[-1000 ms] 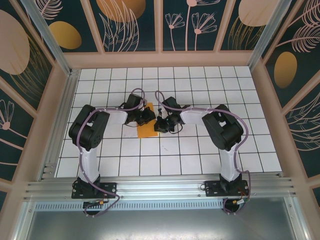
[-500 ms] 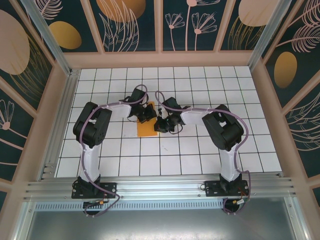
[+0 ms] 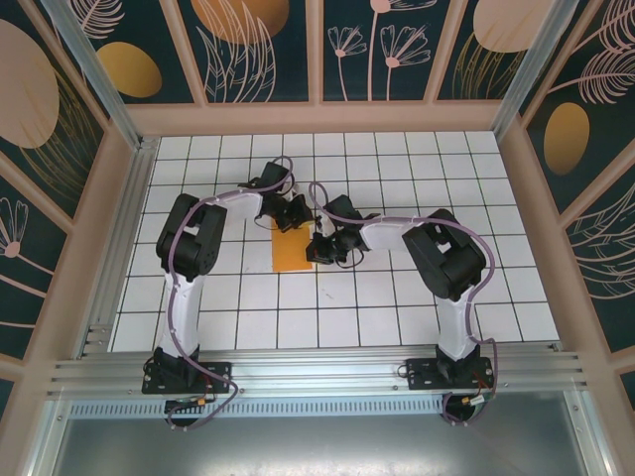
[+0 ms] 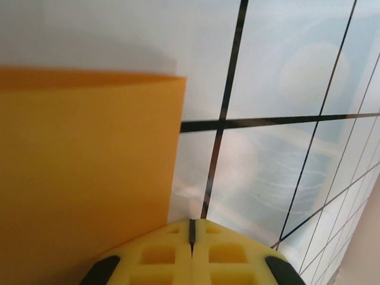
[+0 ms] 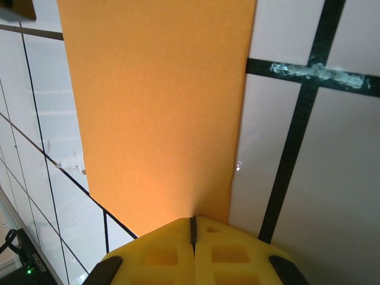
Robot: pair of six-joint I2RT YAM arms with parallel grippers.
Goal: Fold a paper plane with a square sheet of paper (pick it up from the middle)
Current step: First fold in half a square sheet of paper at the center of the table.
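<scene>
**Folded orange sheet flat on the grid, both grippers closed at its edges**

The sheet of paper (image 3: 290,256) lies flat near the middle of the table (image 3: 397,307), showing as a narrow upright rectangle rather than a full square. In the left wrist view its far edge and right edge (image 4: 83,178) are straight and meet at a clean corner. White tiles lie bare on every side of it, out to the wooden frame and patterned walls (image 3: 258,59). Only the two arms crowd it, their cables looping above the far end.

The left gripper (image 3: 296,213) sits at the sheet's far end, its yellow fingertips (image 4: 191,228) pressed together just beside the paper's right edge. The right gripper (image 3: 316,248) is at the sheet's right side, also closed (image 5: 193,228), with the paper (image 5: 160,107) running under its tips; whether it pins the paper cannot be told.
</scene>
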